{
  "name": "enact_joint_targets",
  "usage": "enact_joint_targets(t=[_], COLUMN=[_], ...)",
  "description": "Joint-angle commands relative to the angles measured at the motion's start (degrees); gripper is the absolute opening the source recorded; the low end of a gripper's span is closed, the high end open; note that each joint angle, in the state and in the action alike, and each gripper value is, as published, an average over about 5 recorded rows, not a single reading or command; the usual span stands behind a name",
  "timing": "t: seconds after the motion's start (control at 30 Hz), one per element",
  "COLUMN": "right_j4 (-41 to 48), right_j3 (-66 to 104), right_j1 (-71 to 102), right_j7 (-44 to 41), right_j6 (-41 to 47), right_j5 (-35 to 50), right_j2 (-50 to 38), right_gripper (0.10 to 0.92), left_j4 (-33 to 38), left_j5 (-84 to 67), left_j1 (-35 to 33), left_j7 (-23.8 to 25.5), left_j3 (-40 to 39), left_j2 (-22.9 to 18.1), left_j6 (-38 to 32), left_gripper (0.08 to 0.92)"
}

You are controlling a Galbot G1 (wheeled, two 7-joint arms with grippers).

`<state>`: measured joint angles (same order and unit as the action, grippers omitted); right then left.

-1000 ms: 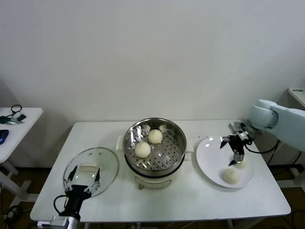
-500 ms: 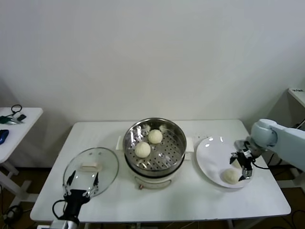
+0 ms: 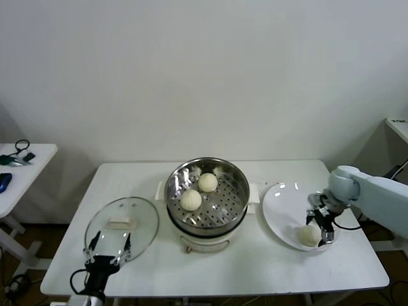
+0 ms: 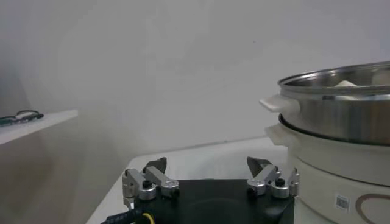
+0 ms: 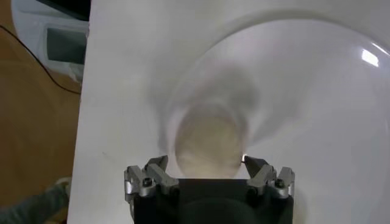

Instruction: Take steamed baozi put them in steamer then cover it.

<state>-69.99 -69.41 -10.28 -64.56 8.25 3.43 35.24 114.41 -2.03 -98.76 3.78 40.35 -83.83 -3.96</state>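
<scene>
Right gripper (image 3: pixel 320 224) is down over the white plate (image 3: pixel 280 210) at the right end of the white table (image 3: pixel 255 268), fingers spread, straddling a baozi from above. In the right wrist view the two fingertips (image 5: pixel 157 165) sit on either side of that bun (image 5: pixel 206 146) with a gap to each side, so it's around it, not clamped; can't tell if either pad is actually touching. In the head view only one bun shows on the plate (image 3: pixel 309 235), at its near-right part, just beside the gripper; can't tell whether a second one is hidden under the wrist. Two more baozi are already in the steamer (image 3: pixel 207 220) at table centre, on the perforated tray: one toward the back (image 3: pixel 207 182), one nearer front-left (image 3: pixel 190 200), close together, can't tell if touching. Steamer is uncovered; the glass lid (image 3: pixel 121 226) with its cream handle lies flat on the table left of the pot, apart from it. Left gripper (image 3: pixel 108 248) hangs at the near-left table edge over the lid's near rim, fingers spread, holding nothing; the left wrist view shows its open tips (image 4: pixel 210 173) with the steamer's steel wall and cream base (image 4: pixel 341 134) beside it. A side table (image 3: pixel 22 167) with scissors and small tools sits off to the far left.
</scene>
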Motion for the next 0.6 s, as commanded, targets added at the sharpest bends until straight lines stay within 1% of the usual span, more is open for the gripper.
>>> enact_joint_targets(t=[0.03,0.17,0.4,0.6], right_j4=[1.9,2.1,2.3,2.3], right_j3=[0.5,0.4,0.2,-0.8], right_j1=[1.1,1.2,0.5,-1.3], right_j7=[-0.1,-0.3,-1.0,-1.5], right_j6=[-0.2,-0.3,-0.7,-2.1], right_j5=[-0.6,-0.7,-0.7,-0.6], right_j2=[1.6,2.1,2.3,2.3], right_gripper=[0.823,0.807,0.716,0.68], left_j4=[-0.2,-0.3,-0.5,-0.4], left_j5=[-0.1,-0.1,-0.1,-0.1], left_j1=[0.0,0.1,0.5,0.5], left_j7=[0.0,0.0,0.0,0.0], left_j3=[0.0,0.1,0.0,-0.1], left_j2=[0.1,0.1,0.2,0.1], left_j6=[0.0,0.0,0.1,0.1], left_gripper=[0.823,0.823,0.823,0.823])
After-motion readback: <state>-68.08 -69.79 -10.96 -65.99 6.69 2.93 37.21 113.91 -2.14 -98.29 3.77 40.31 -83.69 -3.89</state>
